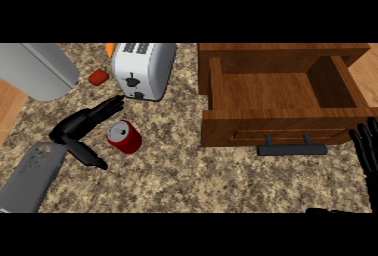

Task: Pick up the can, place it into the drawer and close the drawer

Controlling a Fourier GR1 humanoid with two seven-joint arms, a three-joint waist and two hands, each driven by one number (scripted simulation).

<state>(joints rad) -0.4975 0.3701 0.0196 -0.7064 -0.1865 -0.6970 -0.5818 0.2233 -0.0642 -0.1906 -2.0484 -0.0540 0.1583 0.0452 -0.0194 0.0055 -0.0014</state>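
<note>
Counter (221, 185): mottled stone. The drawer (277, 122) stands pulled out at upper right, and no contents are visible in it. The toaster (144, 67) sits well left of the drawer.

Left hand (72, 130): spread wide, holding nothing. Its fingers point up-right and its thumb down-right.

Right hand (367, 150): open, resting at the right edge beside the drawer front.

Can (125, 137): red, apparently upright with its lid showing. It lies just right of the left palm, between fingers and thumb. The left hand is clearly the nearer, and closing round the can appears to be the next step.

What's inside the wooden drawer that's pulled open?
The drawer shows only its bare wooden bottom, with nothing on it. Its back end sits under the cabinet top, hidden. The red can is outside, on the counter.
</note>
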